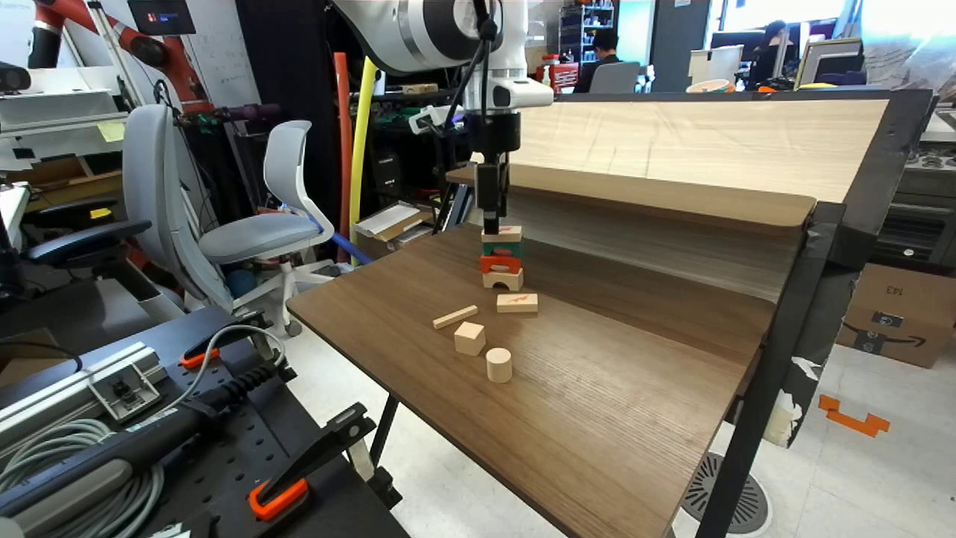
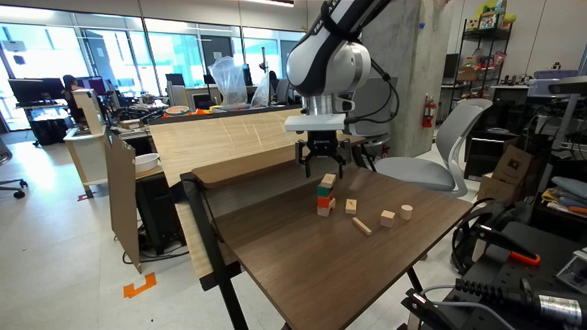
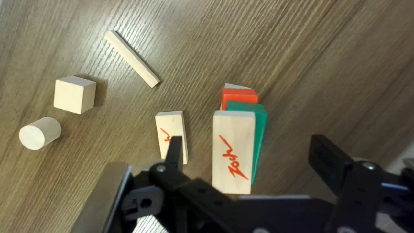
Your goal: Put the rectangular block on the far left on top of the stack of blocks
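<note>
A pale oblong wooden block with red lettering lies flat on top of the stack; it shows in both exterior views and in the wrist view. The stack of blocks below it has a green block, a red-orange block and a pale arched block at the bottom. My gripper is open above the stack, with its fingertips spread wide to either side of the top block and apart from it. Nothing is held.
On the table beside the stack lie another pale oblong block, a thin wooden stick, a cube and a round cylinder. A raised shelf runs along one side of the table, near the stack.
</note>
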Motion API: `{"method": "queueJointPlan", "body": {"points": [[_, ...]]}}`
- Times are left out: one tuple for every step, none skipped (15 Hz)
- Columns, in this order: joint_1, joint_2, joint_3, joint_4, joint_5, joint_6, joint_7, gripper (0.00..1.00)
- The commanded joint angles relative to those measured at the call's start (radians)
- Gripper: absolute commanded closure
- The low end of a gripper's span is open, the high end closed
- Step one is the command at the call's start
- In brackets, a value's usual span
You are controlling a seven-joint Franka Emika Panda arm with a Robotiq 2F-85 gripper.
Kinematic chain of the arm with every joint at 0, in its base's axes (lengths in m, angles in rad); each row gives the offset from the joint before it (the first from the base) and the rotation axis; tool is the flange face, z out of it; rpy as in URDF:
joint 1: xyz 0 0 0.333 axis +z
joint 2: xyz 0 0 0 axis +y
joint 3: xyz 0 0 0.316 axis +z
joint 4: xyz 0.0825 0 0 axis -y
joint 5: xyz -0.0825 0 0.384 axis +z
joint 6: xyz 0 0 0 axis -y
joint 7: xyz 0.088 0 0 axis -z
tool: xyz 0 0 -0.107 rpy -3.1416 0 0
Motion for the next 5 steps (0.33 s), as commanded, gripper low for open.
{"method": "queueJointPlan", "body": {"points": [[0.024, -0.088, -0.008, -0.077, -0.030, -0.008, -0.027, 0.00], [0.033, -0.112, -0.014, -0.101, -0.044, -0.005, -0.030, 0.00], [0.015, -0.033, -0.003, -0.021, -0.017, -0.003, -0.017, 0.00], [0.019, -0.052, -0.004, -0.037, -0.024, -0.003, -0.019, 0.00], [0.022, -0.067, -0.004, -0.050, -0.027, -0.003, -0.020, 0.00]]}}
